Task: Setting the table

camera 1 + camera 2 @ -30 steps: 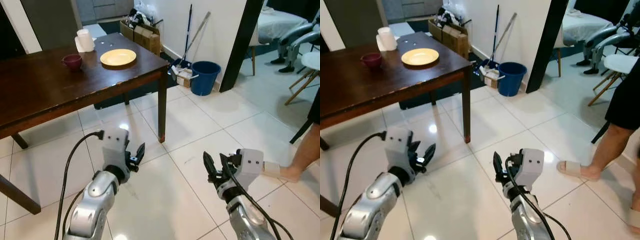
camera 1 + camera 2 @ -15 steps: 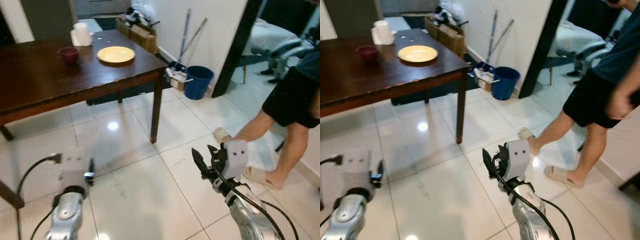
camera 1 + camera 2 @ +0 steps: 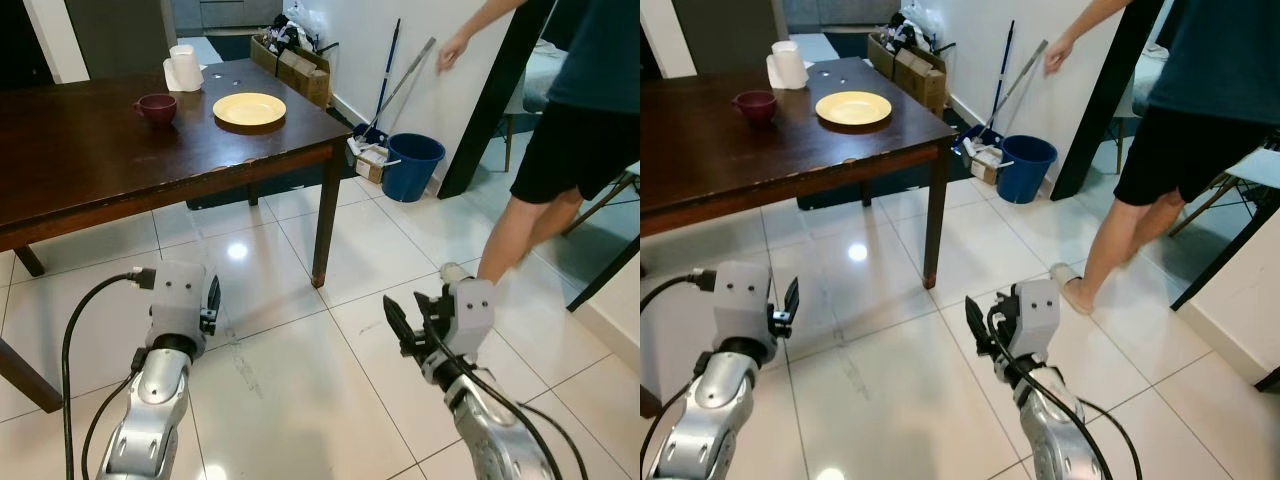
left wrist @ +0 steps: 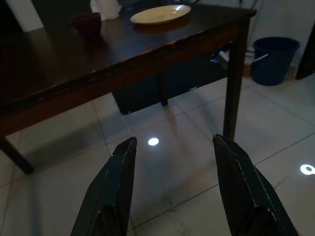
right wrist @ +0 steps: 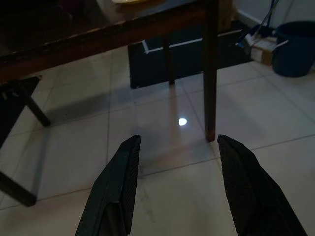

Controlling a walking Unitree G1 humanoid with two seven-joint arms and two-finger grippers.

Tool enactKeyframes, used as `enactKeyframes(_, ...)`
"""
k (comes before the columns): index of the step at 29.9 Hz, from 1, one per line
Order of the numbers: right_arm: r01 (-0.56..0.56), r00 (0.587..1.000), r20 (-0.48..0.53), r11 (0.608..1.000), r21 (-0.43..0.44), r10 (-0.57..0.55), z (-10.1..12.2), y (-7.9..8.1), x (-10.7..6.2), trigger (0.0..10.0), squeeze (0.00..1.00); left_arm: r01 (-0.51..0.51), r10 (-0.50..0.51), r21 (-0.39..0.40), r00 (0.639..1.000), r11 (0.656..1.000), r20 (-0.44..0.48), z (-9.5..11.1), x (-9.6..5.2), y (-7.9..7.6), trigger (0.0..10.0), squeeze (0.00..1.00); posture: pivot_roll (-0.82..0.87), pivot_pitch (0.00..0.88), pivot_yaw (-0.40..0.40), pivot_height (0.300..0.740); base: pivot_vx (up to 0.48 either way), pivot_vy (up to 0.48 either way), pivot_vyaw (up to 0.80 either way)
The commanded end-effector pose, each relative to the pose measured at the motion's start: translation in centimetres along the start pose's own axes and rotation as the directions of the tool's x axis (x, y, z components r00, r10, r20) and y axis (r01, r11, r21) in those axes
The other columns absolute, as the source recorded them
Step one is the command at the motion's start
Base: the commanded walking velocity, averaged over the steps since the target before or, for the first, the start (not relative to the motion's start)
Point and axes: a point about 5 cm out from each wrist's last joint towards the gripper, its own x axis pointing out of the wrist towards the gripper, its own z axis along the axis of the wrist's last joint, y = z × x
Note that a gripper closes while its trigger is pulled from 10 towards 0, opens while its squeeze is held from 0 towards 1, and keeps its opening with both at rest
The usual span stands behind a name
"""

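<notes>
Since the earlier frames the person [image 3: 570, 130] has stepped further in at the right, standing more upright now with an arm reaching toward the wall; the left arm, blurred half a second ago, shows sharp again, and the whole scene has shifted as the camera moved.

Left eye view: the dark wooden worktop [image 3: 90, 160] stands ahead on the left; on its far end lies a yellow plate [image 3: 249, 108], a dark red cup [image 3: 156, 106] well apart to its left, and a white paper roll [image 3: 183, 68] behind the cup; the left end effector [image 3: 212, 303] hangs low over the tiled floor [image 3: 300, 400]; the right end effector [image 3: 410, 322] hangs over the floor too, its fingers parted; a blue bucket [image 3: 412, 160] stands by the wall beyond the worktop's corner.

Right eye view: the same layout; the person's foot rests on the floor just beyond the right arm.

Left wrist view: the two black fingers [image 4: 113, 187] stand apart, released, holding nothing; the plate and cup lie on the worktop above.

Right wrist view: fingers [image 5: 118, 191] likewise spread and empty, facing the worktop's leg [image 5: 211, 73] and the floor.
</notes>
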Motion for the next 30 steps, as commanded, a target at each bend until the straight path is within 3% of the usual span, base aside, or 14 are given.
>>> enactKeyframes(1, -0.013, 1.0, -0.004, 1.0, 0.006, 0.013, -0.3, 0.3, -0.1, 10.0, 0.0, 0.0, 0.0, -0.025, 1.0, 1.0, -0.024, -0.6, 0.0, 0.3, 10.0, 0.0, -0.04, 0.0, 0.02, 0.74, 0.0, 0.0, 0.0)
enactKeyframes(6, -0.051, 0.999, -0.012, 0.999, -0.01, 0.051, -0.3, 0.5, 0.3, 10.0, 0.0, 0.011, -0.011, -0.041, 1.0, 0.999, -0.016, 0.1, 0.2, 0.5, 10.0, 0.0, -0.02, 0.0, 0.024, 0.74, 0.0, 0.0, 0.0)
enactKeyframes(12, 0.005, 0.999, 0.034, 1.0, -0.011, -0.005, 0.7, -0.5, 1.0, 10.0, 0.0, 0.049, -0.051, -0.052, 0.998, 0.997, -0.037, -0.4, 0.1, -0.1, 10.0, 0.0, -0.05, 0.0, 0.047, 0.74, 0.0, 0.0, 0.0)
enactKeyframes(23, 0.031, 0.999, 0.015, 0.998, 0.061, -0.032, -0.1, 0.6, -0.6, 10.0, 0.0, 0.106, -0.108, -0.049, 0.994, 0.993, -0.029, -0.1, 0.1, -1.1, 10.0, 0.0, -0.09, 0.0, 0.063, 0.74, 0.0, 0.0, 0.0)
enactKeyframes(30, 0.044, 0.999, 0.002, 0.997, 0.069, -0.044, -0.4, 0.5, -0.7, 10.0, 0.0, 0.14, -0.143, -0.061, 0.989, 0.988, -0.047, -0.6, -0.4, -2.4, 10.0, 0.0, -0.1, 0.0, 0.062, 0.74, 0.0, 0.0, 0.0)
